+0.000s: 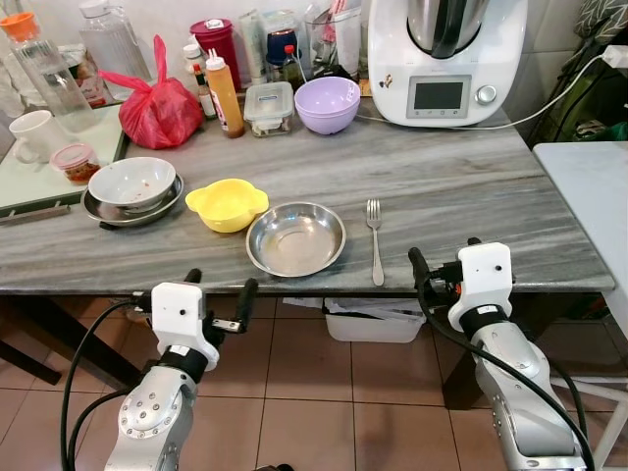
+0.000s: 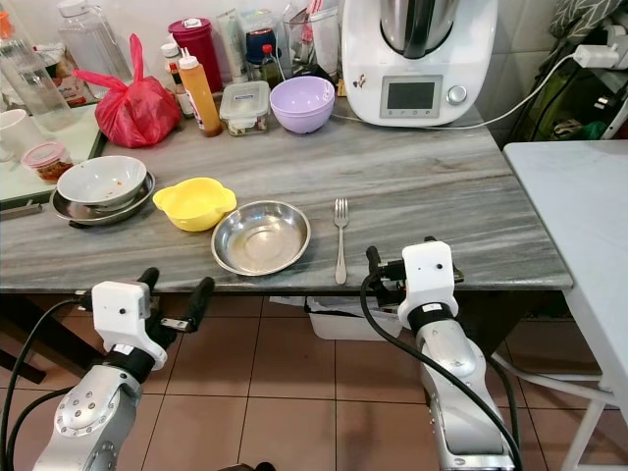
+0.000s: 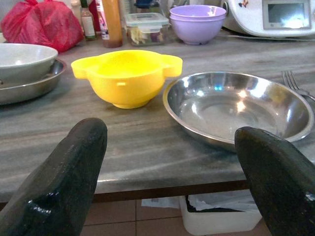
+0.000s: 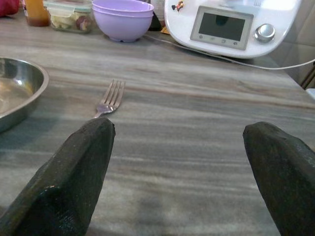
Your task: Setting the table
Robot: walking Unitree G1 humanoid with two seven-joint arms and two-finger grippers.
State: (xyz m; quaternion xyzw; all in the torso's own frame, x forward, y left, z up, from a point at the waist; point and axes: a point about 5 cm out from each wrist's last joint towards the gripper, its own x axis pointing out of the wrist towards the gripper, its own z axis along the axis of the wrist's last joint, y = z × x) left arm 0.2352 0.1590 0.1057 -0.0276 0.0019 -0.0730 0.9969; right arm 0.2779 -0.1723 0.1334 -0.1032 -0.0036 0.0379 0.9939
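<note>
Left claw (image 1: 218, 300) hangs just off the table edge (image 1: 294, 286), a little above the tabletop, fingers spread wide, nothing between them. Judged a waiting stance: low and clear of the tabletop so it can move straight to whatever it is sent for.

Up and to the left of this claw: a grey bowl (image 1: 131, 182) nested in a metal dish (image 1: 108, 212), with what look like reddish food traces inside. Likely used ware pushed aside, not part of the setting.

Straight ahead of it, near the edge: a yellow bowl (image 1: 227, 203) with two small ear handles, upright, looks empty. Just beside that, ahead and to the right of the claw, the steel plate (image 1: 295, 238), upright and bare. In the eye views their rims meet or nearly so; the left wrist view suggests a slight gap. Cannot settle which.

Between the two claws, just beside the plate but apart from it, a fork (image 1: 375, 239) lies flat, tines pointing away from the robot, handle toward the edge. Plate and fork read as one place setting, laid near the front edge where a diner would sit.

Right claw (image 1: 444, 261) sits at the table edge, just right of the fork handle, fingers spread, holding nothing. Placement suggests the fork side is its business.

Far behind, well apart from both claws: red bag (image 1: 157, 106), sauce bottle (image 1: 224, 95), lidded food box (image 1: 268, 106), purple bowl (image 1: 328, 102), white kitchen machine (image 1: 446, 59). Stored at the back, likely to keep the front free.
</note>
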